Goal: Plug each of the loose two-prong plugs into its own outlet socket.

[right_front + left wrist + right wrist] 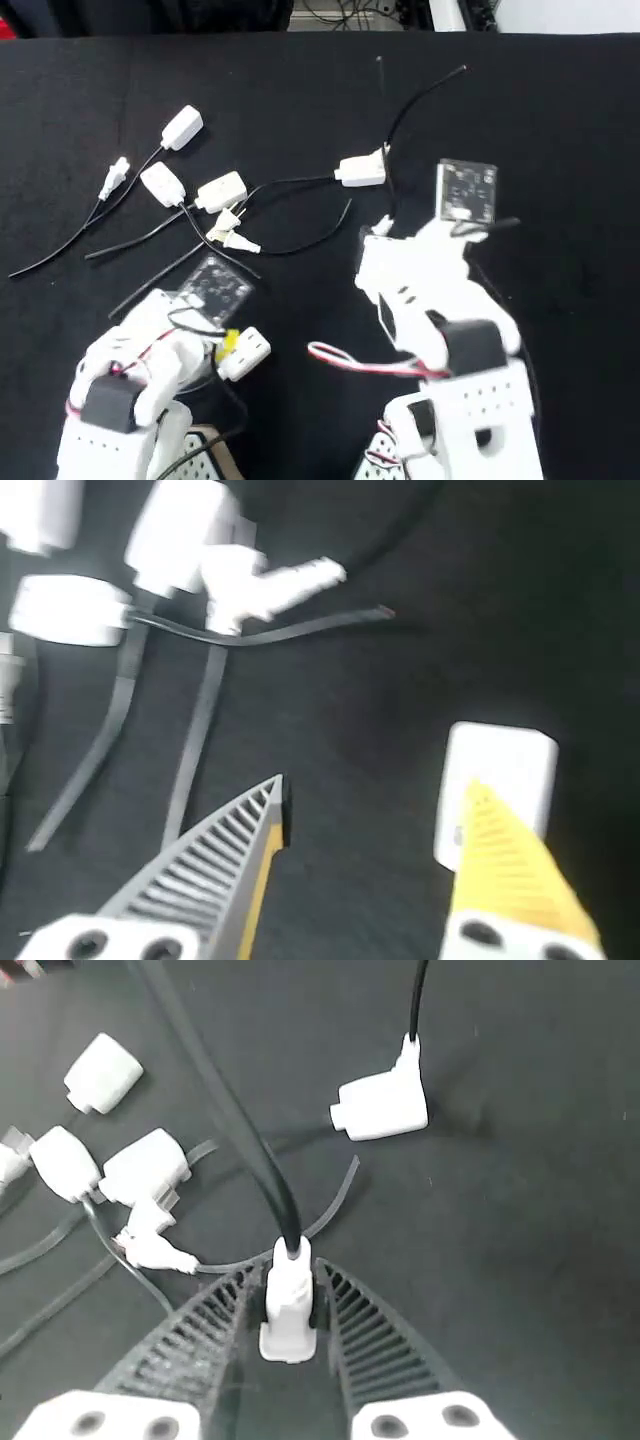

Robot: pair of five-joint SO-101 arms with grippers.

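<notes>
Right end effector (288,1270) clamps a plug (288,1320); prongs hidden

My left pincer (374,785) stands on the left of the table (560,120), close to my own edge, jaws apart. A socket block (245,352) lies just beside one finger, on the side toward my right arm. My right pincer (290,1272) is farther out and to the right, closed around a plug (287,1320) whose cord (270,1175) leads out ahead. Beyond that plug lies a corded block (360,170). To its left, beyond my left pincer, lie two small plugs (232,232), then a near block (221,192), a middle block (162,184), a far block (182,127) behind, and an end plug (114,178) leftmost.
</notes>
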